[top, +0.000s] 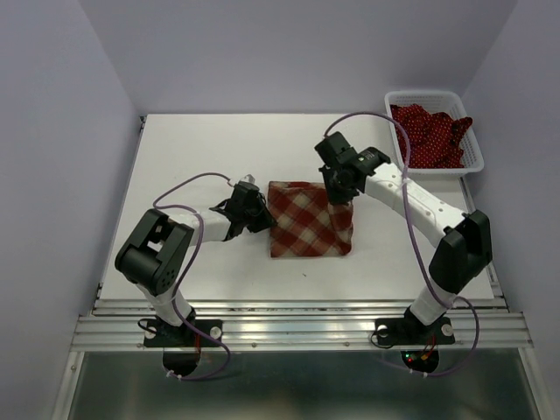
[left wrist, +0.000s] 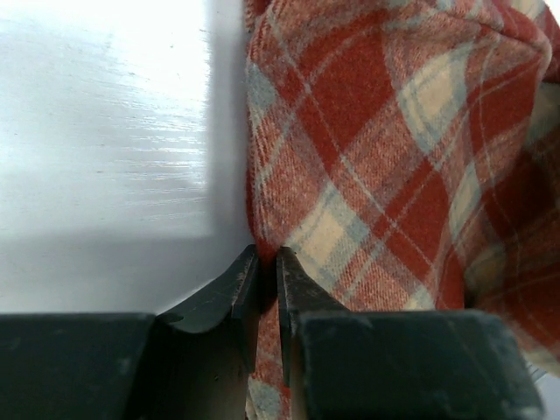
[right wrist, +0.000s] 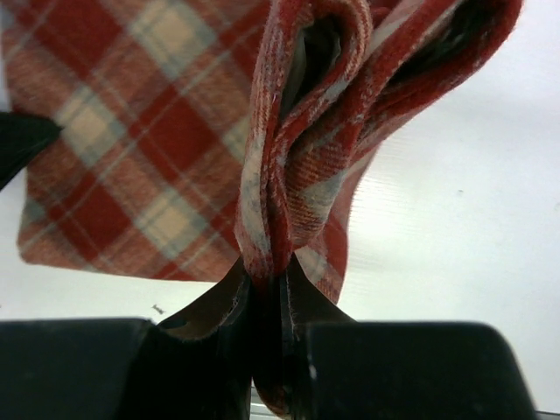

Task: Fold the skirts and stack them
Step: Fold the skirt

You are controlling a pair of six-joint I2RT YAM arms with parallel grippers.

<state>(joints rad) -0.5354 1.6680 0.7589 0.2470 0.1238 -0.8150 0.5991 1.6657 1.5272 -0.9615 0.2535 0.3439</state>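
The plaid skirt [top: 306, 229] lies near the middle of the worktop [top: 219, 149], a little toward its near edge, in my overhead view. The left end effector [top: 262, 214] is at the skirt's left edge and the right end effector [top: 343, 194] is on its far right corner. There the cloth is raised off the surface. The polka-dot skirts [top: 429, 136] are heaped in the white mesh basket [top: 477, 157] at the far right corner of the worktop, well apart from the left arm.

On the left wrist camera, the left end effector [left wrist: 267, 262] has its jaws drawn almost together, with only a thin slot between them. The hem of the plaid skirt [left wrist: 376, 157] runs down into that slot, so I read it as pinched at the edge. Bare white worktop [left wrist: 105, 131] fills the left of the picture.

On the right wrist camera, the right end effector [right wrist: 265, 276] is clamped tight on a bunched, doubled fold of the plaid skirt [right wrist: 149, 131]. The fold rises from the jaws in loose loops. The rest of the skirt lies flat on the worktop [right wrist: 455, 219] to the left.
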